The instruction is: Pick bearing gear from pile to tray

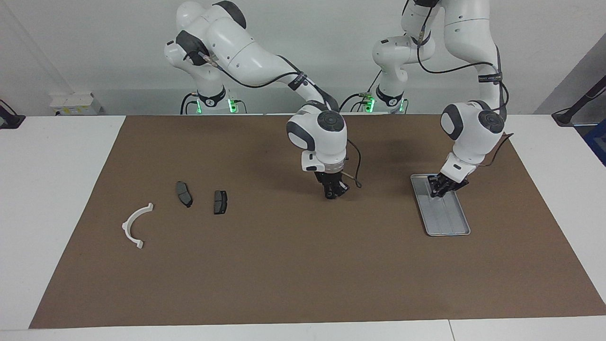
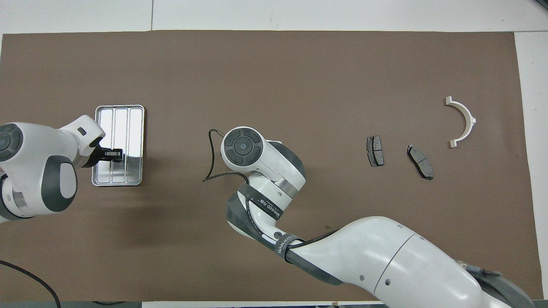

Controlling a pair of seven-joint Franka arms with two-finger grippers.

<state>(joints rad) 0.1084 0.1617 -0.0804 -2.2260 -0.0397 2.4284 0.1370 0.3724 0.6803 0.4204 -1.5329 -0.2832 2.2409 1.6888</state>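
- pile: two brake pads (image 1: 183, 194) (image 1: 220, 202), white arc (image 1: 136, 226) lie toward right arm's end of the worktop (image 1: 265, 265)
- tray (image 1: 450, 220) at left arm's end
- left hand (image 1: 441, 188) over tray; fingers: cannot tell
- right hand (image 1: 334, 192) over mid-worktop; fingers: cannot tell

White table (image 1: 57, 199), its top almost fully covered by a brown mat (image 1: 293, 265) with straight edges; white margin shows at both ends and along the edge farthest from the robots. A seam in the table top (image 1: 449, 329) runs out from under the mat at that edge. Plain white wall (image 1: 94, 47) at the robots' end. Small white box (image 1: 75, 103) against the wall. Lighting even, diffuse; soft shadows on the mat. Blue object (image 1: 597, 142) at the frame edge, unidentifiable.
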